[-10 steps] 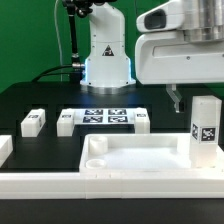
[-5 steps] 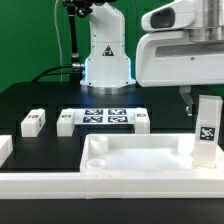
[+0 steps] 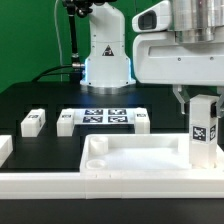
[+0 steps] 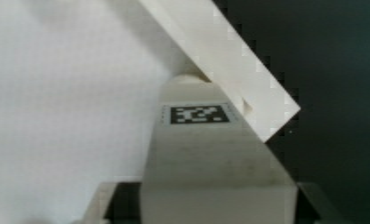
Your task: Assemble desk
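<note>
One black worktop (image 3: 40, 100) is occupied, below the fingers (image 3: 178, 98), by the large white desk panel (image 3: 130, 160). An upright tagged leg (image 3: 204, 130) at the panel's corner is pinched between the fingers. Three loose legs (image 3: 32, 122) (image 3: 67, 122) (image 3: 141, 121) are scattered well apart from the fingers, beyond the panel.

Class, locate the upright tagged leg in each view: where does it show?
Exterior view: the upright leg stands at the exterior view's right, at the panel's end.
Wrist view: the leg is close up, against the panel's raised rim, tag toward the camera.
Shared landmark: the leg's black-and-white tag.
</note>
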You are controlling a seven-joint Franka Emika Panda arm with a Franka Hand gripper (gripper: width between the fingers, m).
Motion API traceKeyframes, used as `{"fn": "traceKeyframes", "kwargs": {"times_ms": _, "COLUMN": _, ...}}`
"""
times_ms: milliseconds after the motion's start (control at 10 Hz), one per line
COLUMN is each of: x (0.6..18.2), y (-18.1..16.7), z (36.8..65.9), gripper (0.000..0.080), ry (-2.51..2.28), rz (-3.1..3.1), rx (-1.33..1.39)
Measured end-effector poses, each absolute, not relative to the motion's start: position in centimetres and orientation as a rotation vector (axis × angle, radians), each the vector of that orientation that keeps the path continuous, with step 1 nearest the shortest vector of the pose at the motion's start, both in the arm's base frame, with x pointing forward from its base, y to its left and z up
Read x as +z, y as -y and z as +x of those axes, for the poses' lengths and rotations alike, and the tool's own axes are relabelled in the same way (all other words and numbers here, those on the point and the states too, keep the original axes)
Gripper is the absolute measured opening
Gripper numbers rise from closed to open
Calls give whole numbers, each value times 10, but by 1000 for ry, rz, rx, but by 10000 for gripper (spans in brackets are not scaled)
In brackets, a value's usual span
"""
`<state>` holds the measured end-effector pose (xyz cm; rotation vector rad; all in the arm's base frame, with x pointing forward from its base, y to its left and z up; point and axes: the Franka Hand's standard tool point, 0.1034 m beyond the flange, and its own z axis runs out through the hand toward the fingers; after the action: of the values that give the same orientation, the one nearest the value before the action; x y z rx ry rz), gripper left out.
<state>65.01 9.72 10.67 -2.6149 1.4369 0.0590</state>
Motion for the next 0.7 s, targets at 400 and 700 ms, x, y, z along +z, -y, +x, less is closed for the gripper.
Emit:
{"fn": "traceKeyframes", "kwargs": {"times_ms": 400, "x": 106, "y": -101, "z": 650, "gripper": 294, "ry": -1820, "rz": -2346, "rx": 143}}
{"fn": "traceKeyframes", "kwargs": {"times_ms": 700, "x": 106, "y": -104, "z": 650, "gripper": 294, "ry": -2017, "rz": -2175, "rx": 169}}
